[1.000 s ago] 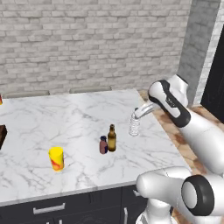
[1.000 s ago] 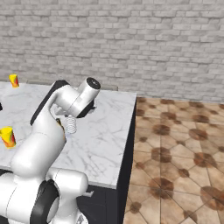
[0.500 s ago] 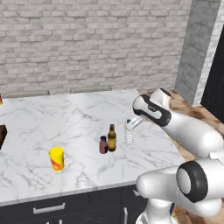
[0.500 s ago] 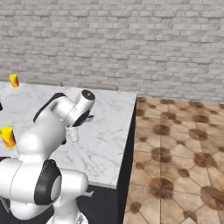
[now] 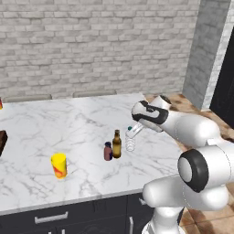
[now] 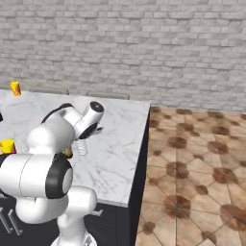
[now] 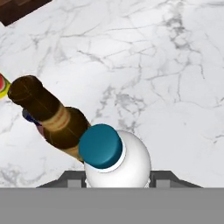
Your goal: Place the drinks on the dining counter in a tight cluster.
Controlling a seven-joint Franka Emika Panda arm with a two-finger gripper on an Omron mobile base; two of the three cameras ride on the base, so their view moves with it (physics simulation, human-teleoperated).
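My gripper (image 5: 133,131) is shut on the clear water bottle (image 5: 130,142), holding it near the top, just right of the other two drinks. The brown glass bottle (image 5: 117,144) and the short maroon drink (image 5: 108,151) stand side by side on the dining counter (image 5: 55,123). In the hand view the water bottle (image 7: 127,166) with its blue-green cap sits between the fingertips (image 7: 70,177), almost touching the brown bottle (image 7: 57,120). From the right base view the water bottle (image 6: 81,148) hangs below the hand. Whether its base rests on the marble I cannot tell.
A yellow cup (image 5: 59,165) stands on the counter left of the drinks. A dark brown object (image 5: 2,141) lies at the counter's left edge. The counter's right edge (image 6: 144,139) drops to a tiled floor (image 6: 192,163). Brick wall behind.
The arm has carried the water bottle leftward and lower, from the counter's right side to close beside the brown bottle. The brown and maroon drinks have stayed put.
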